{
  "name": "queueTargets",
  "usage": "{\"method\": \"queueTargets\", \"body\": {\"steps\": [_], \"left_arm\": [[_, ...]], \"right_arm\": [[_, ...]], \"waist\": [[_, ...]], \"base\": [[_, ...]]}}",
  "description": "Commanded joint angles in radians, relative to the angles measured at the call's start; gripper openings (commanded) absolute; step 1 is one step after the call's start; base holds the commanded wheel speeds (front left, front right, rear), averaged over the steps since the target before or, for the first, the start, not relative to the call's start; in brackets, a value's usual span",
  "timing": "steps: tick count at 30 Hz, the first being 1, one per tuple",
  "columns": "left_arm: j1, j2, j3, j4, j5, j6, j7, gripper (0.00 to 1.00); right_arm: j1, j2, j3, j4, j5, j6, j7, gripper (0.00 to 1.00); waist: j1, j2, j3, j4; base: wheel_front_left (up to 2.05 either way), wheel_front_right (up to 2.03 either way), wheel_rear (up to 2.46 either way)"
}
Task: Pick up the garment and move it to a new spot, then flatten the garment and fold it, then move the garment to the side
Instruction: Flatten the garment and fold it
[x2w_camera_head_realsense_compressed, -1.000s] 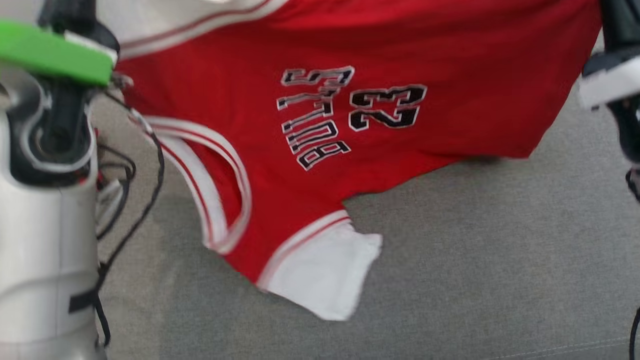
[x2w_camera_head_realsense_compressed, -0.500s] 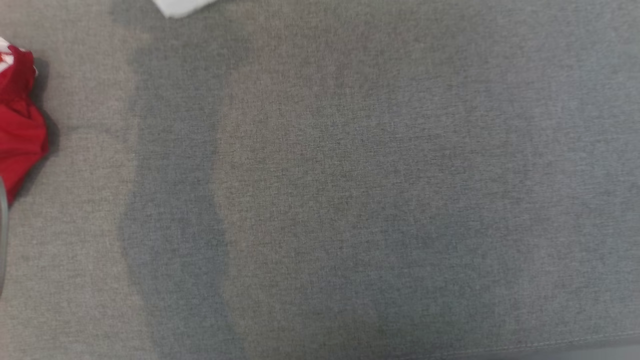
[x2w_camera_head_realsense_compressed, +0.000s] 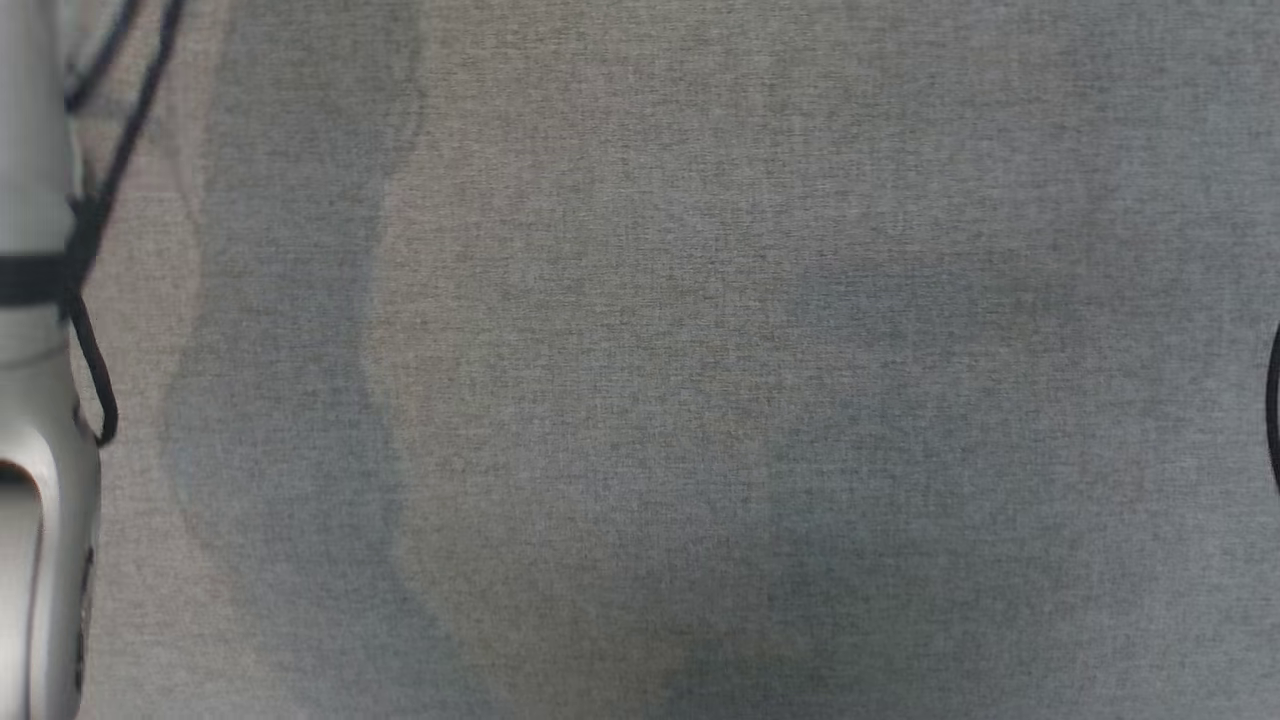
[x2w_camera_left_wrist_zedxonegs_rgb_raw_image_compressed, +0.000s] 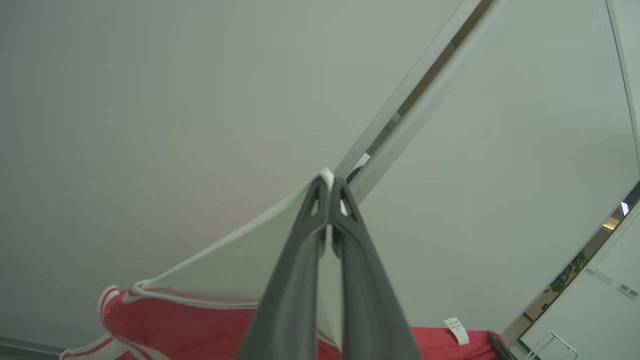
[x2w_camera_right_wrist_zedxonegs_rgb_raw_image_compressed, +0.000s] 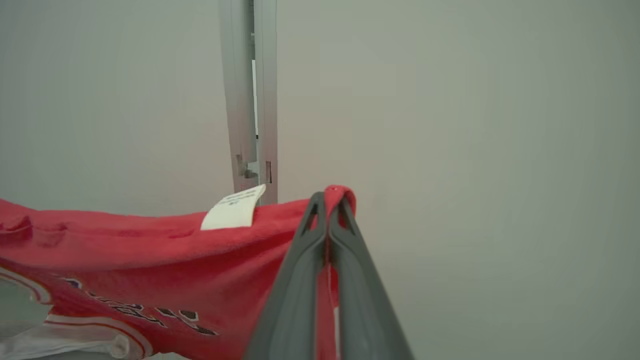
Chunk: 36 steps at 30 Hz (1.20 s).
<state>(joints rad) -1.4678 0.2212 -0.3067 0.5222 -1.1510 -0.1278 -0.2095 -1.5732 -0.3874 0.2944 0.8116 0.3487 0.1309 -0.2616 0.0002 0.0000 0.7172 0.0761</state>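
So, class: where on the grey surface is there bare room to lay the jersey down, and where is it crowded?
The grey surface lies bare from the pale forearm and its cables at the left edge across to the right. That left edge is crowded.

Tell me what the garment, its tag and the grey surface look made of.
The garment: soft knit fabric, matte, likely polyester; it drapes and creases. The tag: thin woven or papery label, printed, stiffly bent. The grey surface: woven upholstery cloth, matte, fine heathered weave.
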Motion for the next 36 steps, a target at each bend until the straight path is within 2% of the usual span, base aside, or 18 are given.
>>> {"method": "queueTargets", "body": {"steps": [1,7,13,16,25,31,36], "left_arm": [[0.063,0.024,-0.012,-0.031,-0.025,-0.004,-0.013,0.00],[0.441,0.095,-0.068,-0.184,-0.121,-0.003,-0.049,0.00],[0.829,0.142,-0.056,-0.264,-0.190,-0.003,-0.057,0.00],[0.983,0.143,-0.026,-0.265,-0.204,-0.003,-0.057,0.00],[1.324,0.048,0.070,-0.303,-0.160,-0.002,-0.057,0.00],[1.447,0.004,0.084,-0.335,-0.064,-0.001,-0.057,0.00],[1.512,-0.019,0.094,-0.355,0.021,0.007,-0.057,0.00]], "right_arm": [[0.049,-0.004,-0.012,-0.025,0.007,0.000,-0.004,0.00],[0.384,0.009,-0.114,-0.172,0.041,0.000,-0.004,0.00],[0.766,0.031,-0.229,-0.343,0.054,0.000,-0.004,0.00],[0.912,0.050,-0.258,-0.403,0.057,-0.001,-0.004,0.00],[1.252,0.087,-0.328,-0.530,0.024,-0.001,-0.004,0.00],[1.443,0.105,-0.392,-0.611,-0.012,-0.002,-0.004,0.00],[1.550,0.115,-0.404,-0.648,-0.052,-0.001,-0.004,0.00]], "waist": [[-0.0002,0.0000,-0.030,0.026],[-0.0002,0.0000,-0.204,0.021],[-0.0002,0.0000,-0.396,0.009],[-0.0002,0.0000,-0.457,-0.005],[-0.0002,0.0000,-0.563,-0.019],[-0.0002,0.0000,-0.608,-0.008],[-0.0002,0.0000,-0.626,-0.014]], "base": [[0.00,0.00,0.00],[0.00,0.00,0.00],[0.00,0.00,0.00],[0.00,0.00,0.00],[0.00,0.00,0.00],[0.00,0.00,0.00],[0.00,0.00,0.00]]}}
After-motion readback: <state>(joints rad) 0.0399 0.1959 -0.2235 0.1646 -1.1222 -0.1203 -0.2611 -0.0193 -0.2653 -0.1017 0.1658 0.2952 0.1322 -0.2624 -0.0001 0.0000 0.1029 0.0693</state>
